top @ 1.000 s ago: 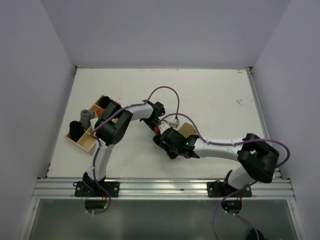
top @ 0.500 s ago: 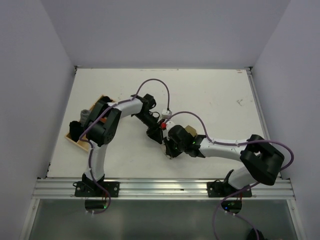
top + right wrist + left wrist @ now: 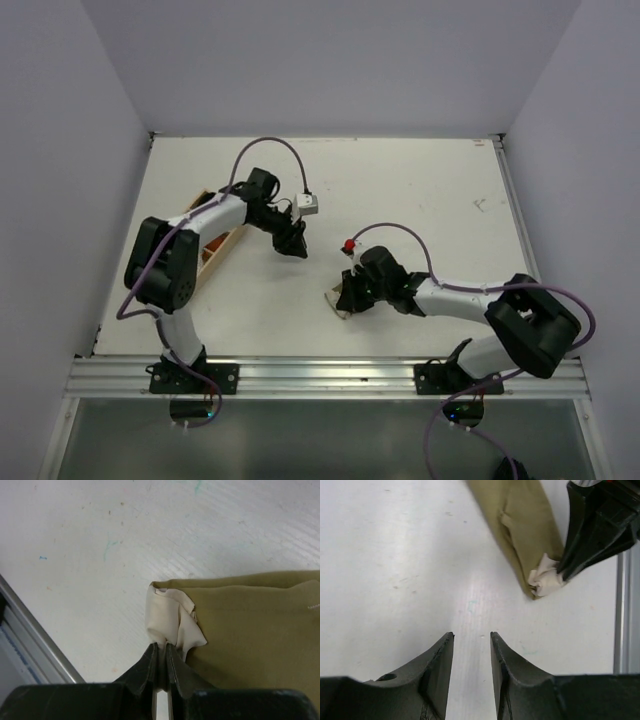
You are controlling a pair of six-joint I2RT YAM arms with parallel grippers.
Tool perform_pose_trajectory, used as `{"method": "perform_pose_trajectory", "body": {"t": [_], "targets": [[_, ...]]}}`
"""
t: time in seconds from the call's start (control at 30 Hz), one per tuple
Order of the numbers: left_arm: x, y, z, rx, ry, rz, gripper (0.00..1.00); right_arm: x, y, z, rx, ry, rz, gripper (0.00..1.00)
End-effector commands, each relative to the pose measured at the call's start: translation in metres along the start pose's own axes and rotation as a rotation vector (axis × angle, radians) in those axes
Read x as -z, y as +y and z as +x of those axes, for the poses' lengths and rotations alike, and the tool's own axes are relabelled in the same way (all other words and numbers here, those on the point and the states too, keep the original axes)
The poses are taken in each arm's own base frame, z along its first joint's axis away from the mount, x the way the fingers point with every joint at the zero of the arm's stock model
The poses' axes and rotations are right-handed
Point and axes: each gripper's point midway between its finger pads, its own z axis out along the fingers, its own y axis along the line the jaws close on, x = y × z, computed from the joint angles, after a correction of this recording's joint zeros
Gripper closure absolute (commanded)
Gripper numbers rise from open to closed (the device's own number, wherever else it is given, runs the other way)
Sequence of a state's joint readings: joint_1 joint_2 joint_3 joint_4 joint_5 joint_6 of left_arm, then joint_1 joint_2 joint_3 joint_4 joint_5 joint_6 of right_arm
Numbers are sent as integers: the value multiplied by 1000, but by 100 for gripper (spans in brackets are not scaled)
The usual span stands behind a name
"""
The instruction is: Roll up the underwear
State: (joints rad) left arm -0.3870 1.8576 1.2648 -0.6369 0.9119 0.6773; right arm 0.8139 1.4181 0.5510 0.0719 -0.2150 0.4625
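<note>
The underwear is olive-khaki cloth lying flat on the white table, with a cream-beige corner turned up. My right gripper is shut on that cream corner. In the top view the right gripper covers most of the garment, and only a pale edge of the underwear shows. My left gripper is open and empty, its jaws apart over bare table, short of the underwear. In the top view the left gripper sits up and left of the right one.
A wooden tray lies at the left, mostly hidden by the left arm. A metal rail runs along the table's near edge, close to the right gripper, and also shows in the right wrist view. White walls stand on three sides.
My left gripper has pulled back up and left, away from the underwear. My right gripper has stayed in place with the cloth corner in it.
</note>
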Motion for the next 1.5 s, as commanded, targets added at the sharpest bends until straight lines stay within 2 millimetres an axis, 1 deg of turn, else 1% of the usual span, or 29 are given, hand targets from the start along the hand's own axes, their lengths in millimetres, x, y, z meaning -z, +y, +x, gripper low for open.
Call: {"method": "perform_pose_trajectory", "body": {"t": [0.0, 0.03, 0.07, 0.1, 0.13, 0.17, 0.2, 0.27, 0.3, 0.33, 0.4, 0.43, 0.47, 0.5, 0.57, 0.63, 0.7, 0.73, 0.77, 0.8, 0.87, 0.97, 1.1, 1.17, 1.23, 1.27, 1.3, 1.37, 1.47], "targets": [[32, 30, -37, -66, -100, -233, 61, 0, 5, 19, -97, 60, -128, 100], [49, 35, -42, -81, -113, -327, 61, -2, 7, 11, -104, 32, -162, 100], [61, 45, -60, -99, -171, -411, 61, -5, 8, 12, -117, 43, -179, 100], [74, 50, -69, -103, -199, -486, 61, -6, 16, 11, -114, 43, -235, 100], [95, 50, -81, -89, -241, -591, 61, -6, 21, 10, -118, 43, -271, 100], [111, 51, -103, -131, -317, -656, 61, -7, 25, 10, -124, 44, -304, 100], [132, 47, -119, -140, -375, -735, 62, -9, 32, 12, -135, 49, -359, 100], [153, 42, -147, -100, -505, -783, 63, -9, 35, 15, -160, 45, -393, 100], [156, 38, -153, -120, -508, -775, 63, -8, 34, 24, -198, 58, -401, 100], [149, 35, -152, -165, -474, -725, 63, -6, 40, 19, -189, 32, -443, 100], [141, 32, -148, -140, -429, -659, 63, -5, 39, 28, -212, 36, -456, 100], [129, 35, -141, -134, -390, -612, 63, -4, 39, 32, -216, 46, -462, 100], [109, 30, -121, -120, -318, -512, 56, -2, 38, 39, -237, 58, -472, 100], [109, 30, -121, -120, -318, -511, 61, -2, 38, 39, -237, 57, -471, 100], [96, 22, -109, -100, -303, -432, 68, -1, 37, 41, -252, 62, -468, 100], [77, 1, -96, -118, -285, -277, 68, 1, 37, 42, -264, 68, -474, 100], [60, -19, -79, -207, -248, -131, 62, 0, 31, 46, -292, 87, -465, 100], [51, -32, -62, -175, -201, -68, 62, 0, 29, 48, -303, 96, -466, 100], [41, -43, -54, -195, -168, -21, 61, 2, 29, 48, -309, 97, -483, 100], [32, -45, -43, -231, -127, 4, 61, 2, 28, 49, -320, 100, -489, 100], [15, -64, -27, -226, -76, 95, 61, 2, 26, 51, -333, 110, -500, 100], [-4, -78, -19, -253, -52, 166, 63, 3, 26, 52, -356, 110, -517, 100], [-20, -96, -25, -287, -71, 247, 65, 4, 26, 56, -388, 129, -543, 100], [-30, -105, -22, -294, -59, 282, 65, 1, 26, 57, -414, 135, -551, 100], [-37, -112, -15, -296, -44, 312, 65, 3, 29, 59, -459, 146, -573, 100], [-42, -117, -12, -293, -34, 333, 65, 4, 33, 50, -440, 111, -610, 100], [-45, -122, -11, -306, -38, 357, 65, 2, 32, 54, -462, 123, -611, 100], [-53, -131, -6, -326, -22, 392, 65, 4, 34, 53, -474, 119, -622, 100], [-61, -138, 2, -329, -5, 431, 64, 4, 33, 53, -474, 117, -618, 100]]}}
